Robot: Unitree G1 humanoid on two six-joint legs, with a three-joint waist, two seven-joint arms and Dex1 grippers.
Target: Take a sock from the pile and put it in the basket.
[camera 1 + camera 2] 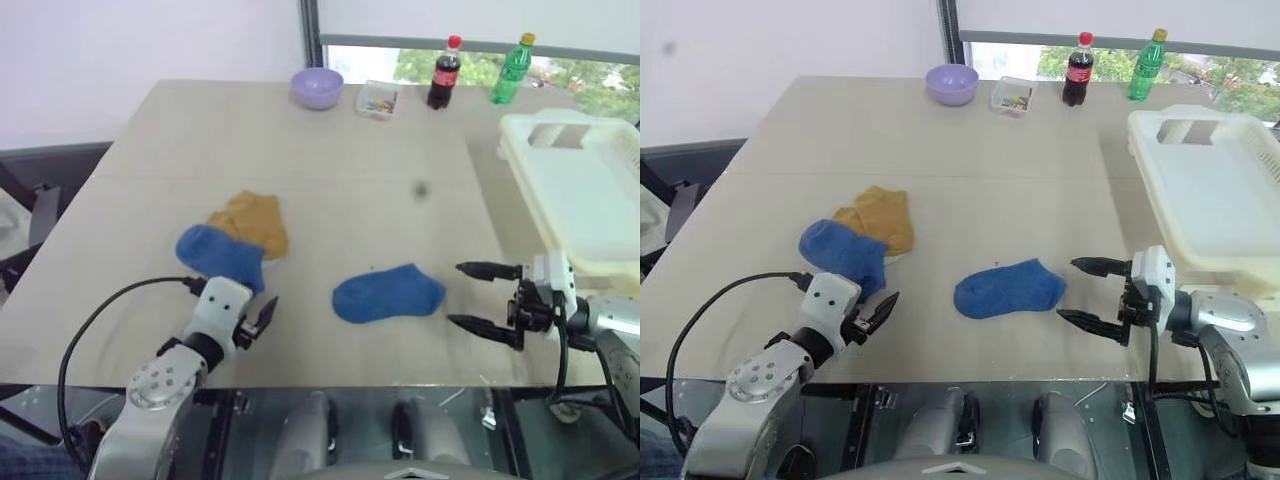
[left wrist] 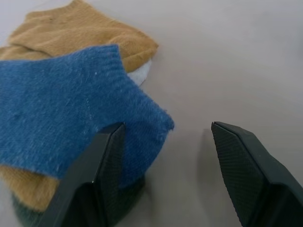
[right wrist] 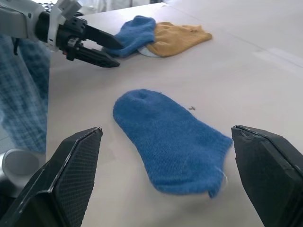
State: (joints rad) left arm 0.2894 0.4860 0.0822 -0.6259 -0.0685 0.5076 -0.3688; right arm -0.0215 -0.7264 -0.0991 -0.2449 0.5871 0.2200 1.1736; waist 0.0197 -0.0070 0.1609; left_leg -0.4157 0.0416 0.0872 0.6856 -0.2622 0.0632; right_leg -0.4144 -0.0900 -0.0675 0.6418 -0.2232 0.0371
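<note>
- We start with the table (image 1: 330, 160), big and beige, and the basket (image 1: 585, 190) on its right side, cream-white, its far edge cut off by the frame.
- Our left arm comes up from the near-left edge, elbow low, cable looping beside it; the left gripper (image 1: 262, 318) points forward just in front of the pile (image 1: 235, 240).
- Its jaws stand apart and hold nothing; in the wrist view one finger (image 2: 102, 161) overlaps the near edge of the pile's blue sock (image 2: 57, 127), though we cannot tell whether it touches.
- Our right arm reaches in from the right, forearm level, and the right gripper (image 1: 487, 298) points left towards the lone blue sock (image 1: 388, 293).
- Jaws spread wide, empty, tips just short of the sock's right end.
- That sock lies flat between the two grippers, well apart from the basket.
- In the pile, a mustard sock (image 1: 255, 220) lies partly under the blue one; something white (image 2: 139, 73) peeks between them, too hidden to identify.
</note>
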